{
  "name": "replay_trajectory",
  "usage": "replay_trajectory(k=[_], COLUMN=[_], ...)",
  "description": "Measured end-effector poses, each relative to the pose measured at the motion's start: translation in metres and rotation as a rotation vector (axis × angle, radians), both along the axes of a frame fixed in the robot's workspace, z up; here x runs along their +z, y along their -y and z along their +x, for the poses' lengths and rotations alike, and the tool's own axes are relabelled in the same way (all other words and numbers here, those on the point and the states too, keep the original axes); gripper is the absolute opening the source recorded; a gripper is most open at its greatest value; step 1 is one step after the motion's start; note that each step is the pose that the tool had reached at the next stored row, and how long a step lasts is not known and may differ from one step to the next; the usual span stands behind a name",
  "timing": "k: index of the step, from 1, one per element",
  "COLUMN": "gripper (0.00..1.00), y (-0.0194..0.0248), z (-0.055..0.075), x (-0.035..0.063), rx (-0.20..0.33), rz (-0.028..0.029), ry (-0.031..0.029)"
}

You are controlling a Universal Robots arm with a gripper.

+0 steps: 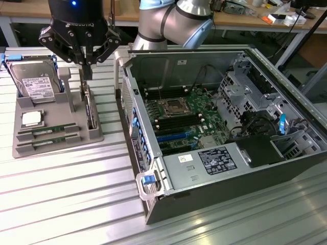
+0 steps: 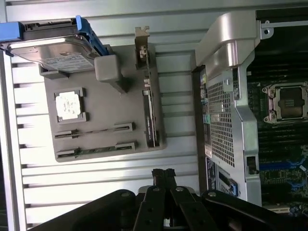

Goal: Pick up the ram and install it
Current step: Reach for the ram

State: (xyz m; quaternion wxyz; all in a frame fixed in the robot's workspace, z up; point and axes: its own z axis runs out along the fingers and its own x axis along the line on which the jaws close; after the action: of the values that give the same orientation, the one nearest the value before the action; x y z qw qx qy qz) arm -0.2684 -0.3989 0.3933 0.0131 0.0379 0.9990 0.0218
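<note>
On the ribbed metal bench (image 1: pixel 61 194), the ram (image 1: pixel 47 130) lies unpicked in its slot on the grey tray (image 1: pixel 61 115), my gripper (image 1: pixel 86 74) hangs above that tray, fingers closed on nothing, and installation in the computer case (image 1: pixel 230 204) beside the tray is not done.

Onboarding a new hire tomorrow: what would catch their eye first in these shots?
The open computer case sits on the exterior view's right, its green motherboard exposed. On that view's left a grey tray carries a hard drive, a processor and two ram sticks, with the shut gripper hanging above it.
</note>
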Motion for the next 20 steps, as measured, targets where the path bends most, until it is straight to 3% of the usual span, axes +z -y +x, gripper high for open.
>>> replay_trajectory(k=[20], gripper=[0.11], y=[0.0], z=[-0.049], x=[0.0], rx=[0.0], rz=[-0.0001], ry=[-0.0001])
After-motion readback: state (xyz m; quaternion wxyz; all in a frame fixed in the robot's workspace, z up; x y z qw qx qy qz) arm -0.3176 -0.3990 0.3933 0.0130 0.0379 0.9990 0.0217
